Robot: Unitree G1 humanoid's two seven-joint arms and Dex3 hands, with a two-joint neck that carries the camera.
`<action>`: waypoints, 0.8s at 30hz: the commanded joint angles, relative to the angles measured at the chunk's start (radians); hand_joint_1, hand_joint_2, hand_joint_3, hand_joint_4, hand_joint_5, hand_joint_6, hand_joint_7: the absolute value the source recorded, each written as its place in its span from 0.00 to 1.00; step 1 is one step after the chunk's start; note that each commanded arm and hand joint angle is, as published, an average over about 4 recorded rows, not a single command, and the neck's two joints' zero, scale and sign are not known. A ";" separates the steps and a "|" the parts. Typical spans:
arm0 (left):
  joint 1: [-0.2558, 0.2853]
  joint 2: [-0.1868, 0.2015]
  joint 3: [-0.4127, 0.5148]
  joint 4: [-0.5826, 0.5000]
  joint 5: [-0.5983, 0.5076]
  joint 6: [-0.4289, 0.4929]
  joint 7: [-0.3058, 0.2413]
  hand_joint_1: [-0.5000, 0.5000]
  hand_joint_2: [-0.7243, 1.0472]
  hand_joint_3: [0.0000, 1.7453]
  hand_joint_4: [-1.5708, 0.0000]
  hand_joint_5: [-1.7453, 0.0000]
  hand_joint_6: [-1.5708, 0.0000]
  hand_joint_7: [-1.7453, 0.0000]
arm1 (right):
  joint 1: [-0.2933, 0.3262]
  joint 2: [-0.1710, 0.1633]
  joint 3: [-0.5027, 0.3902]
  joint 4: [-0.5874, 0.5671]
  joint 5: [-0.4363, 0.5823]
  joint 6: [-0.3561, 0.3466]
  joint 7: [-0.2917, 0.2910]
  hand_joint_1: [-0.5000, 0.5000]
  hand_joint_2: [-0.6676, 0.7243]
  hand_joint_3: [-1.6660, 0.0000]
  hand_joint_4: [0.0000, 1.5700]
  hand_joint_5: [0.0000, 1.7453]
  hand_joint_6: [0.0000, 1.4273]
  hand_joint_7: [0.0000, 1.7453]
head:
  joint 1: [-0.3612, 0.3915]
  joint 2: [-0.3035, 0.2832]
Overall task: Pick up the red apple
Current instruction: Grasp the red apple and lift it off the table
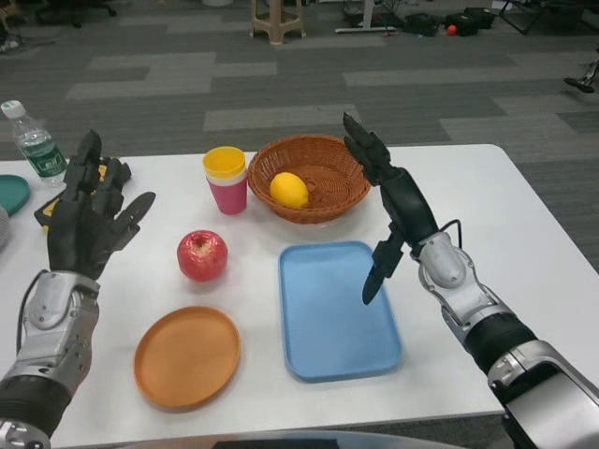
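1. Using the blue tray [339, 311] as the anchor: a wicker basket [312, 175] sits just behind it with a lemon [289, 190] inside, and stacked cups [226, 180], yellow over pink, stand left of the basket.
2. An orange plate [187, 355] lies left of the tray, toward the front edge.
3. The red apple [202, 255] sits just left of the tray, behind the plate, nothing touching it. Red skin, pale patch on top.
4. Right hand [388, 200] hovers over the tray's back edge, fingers apart, holding nothing.
5. Left hand [90, 223] is well left of the tray, spread and empty, a water bottle [34, 143] behind it.
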 commanded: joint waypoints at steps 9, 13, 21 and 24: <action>-0.014 0.090 0.050 -0.064 0.299 0.230 -0.066 0.00 1.00 0.05 1.00 1.00 1.00 1.00 | -0.005 -0.013 -0.033 0.032 0.012 -0.011 -0.010 0.03 0.86 1.00 0.00 0.00 0.00 0.00 | 0.091 0.034; -0.038 0.098 0.055 -0.096 0.414 0.298 -0.087 0.00 1.00 0.05 1.00 1.00 1.00 1.00 | -0.005 -0.013 -0.033 0.047 0.018 -0.012 -0.012 0.03 0.86 1.00 0.00 0.00 0.00 0.00 | 0.127 0.075; -0.185 0.115 -0.047 -0.072 0.619 0.386 -0.139 0.00 1.00 0.05 1.00 1.00 1.00 1.00 | -0.028 -0.020 -0.018 0.081 0.021 -0.012 -0.019 0.04 0.89 1.00 0.00 0.00 0.00 0.00 | 0.139 0.099; -0.245 0.125 -0.131 -0.036 0.644 0.403 -0.160 0.01 1.00 0.05 1.00 1.00 1.00 1.00 | -0.036 -0.022 -0.009 0.090 0.024 -0.012 -0.022 0.04 0.91 1.00 0.00 0.00 0.00 0.00 | 0.137 0.094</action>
